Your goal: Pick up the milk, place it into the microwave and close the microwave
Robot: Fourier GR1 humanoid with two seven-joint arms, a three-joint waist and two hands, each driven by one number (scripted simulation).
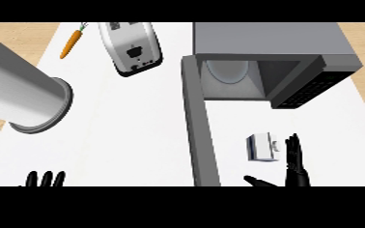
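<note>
- Two black hands show at the lower edge; the right hand (294, 162) has its fingers straight and pointing up the view with the thumb stuck out to the left, holding nothing.
- Just left of those fingers, and I think not yet touching them, stands the milk (261, 148) on the white counter (128, 125), in front of the microwave (271, 63) and near its open cavity.
- Seen from above, the milk is a small boxy carton, white to pale grey, with a folded top and a bluish left side.
- Judged as a carton, it should be light and fairly stiff, though its thin walls could give if squeezed hard; its flat faces may be a little slick.
- Best hold, in my view, is across two opposite flat sides, thumb on one and fingers on the other, around mid-height so it stays upright.
- Left of the carton, the microwave's door (200, 125) stands swung wide open, running down the view like a grey wall.
- Far off, the left hand (46, 179) rests open at the lower left edge, fingers up.
- Well apart on the counter lie a toaster (130, 48), a carrot (71, 42) and a large steel cylinder (32, 94).
</note>
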